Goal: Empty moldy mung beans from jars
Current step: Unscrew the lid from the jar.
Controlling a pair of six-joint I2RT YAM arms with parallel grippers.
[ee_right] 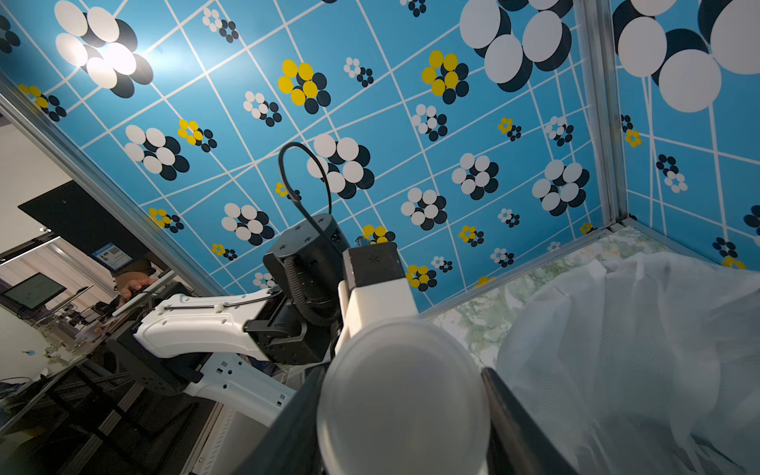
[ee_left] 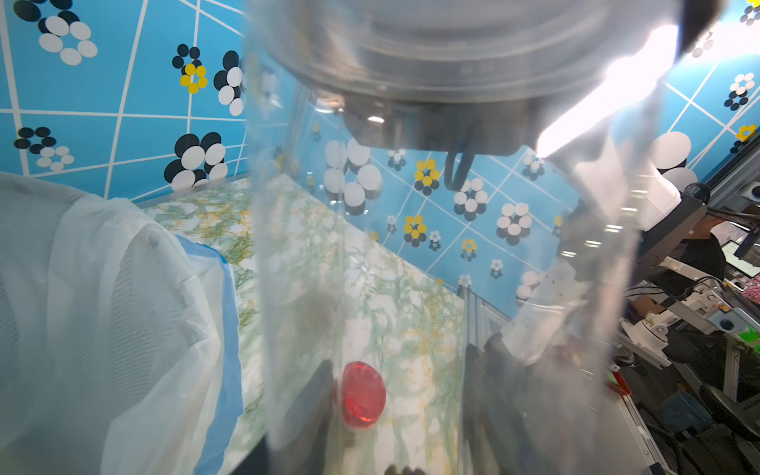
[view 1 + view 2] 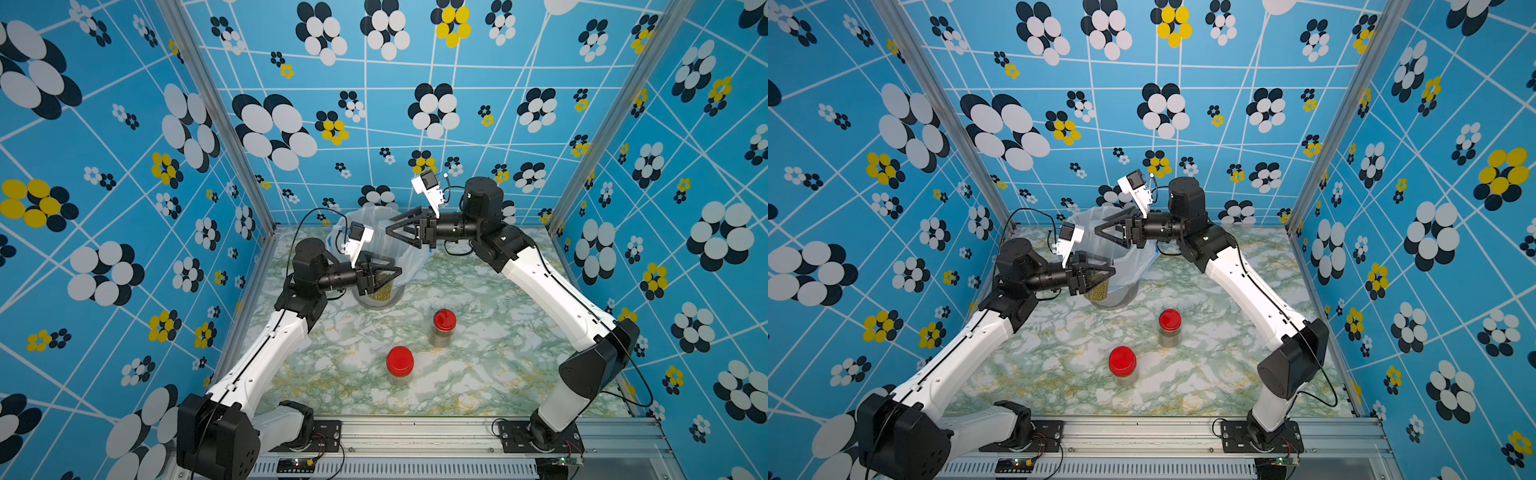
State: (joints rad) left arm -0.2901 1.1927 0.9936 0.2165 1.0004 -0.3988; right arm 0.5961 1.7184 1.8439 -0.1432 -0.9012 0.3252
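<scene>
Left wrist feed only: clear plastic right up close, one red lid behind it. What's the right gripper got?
Observer: The right gripper has a round translucent lid between its fingers. In the right wrist view the lid appears to touch both of them.
Operator: How many jars are capped on the table? I see one.
Observer: Two, both upright with red lids on: a red-lidded jar nearer the bag-lined bin, and a second red-lidded jar nearer the front edge of the table.
</scene>
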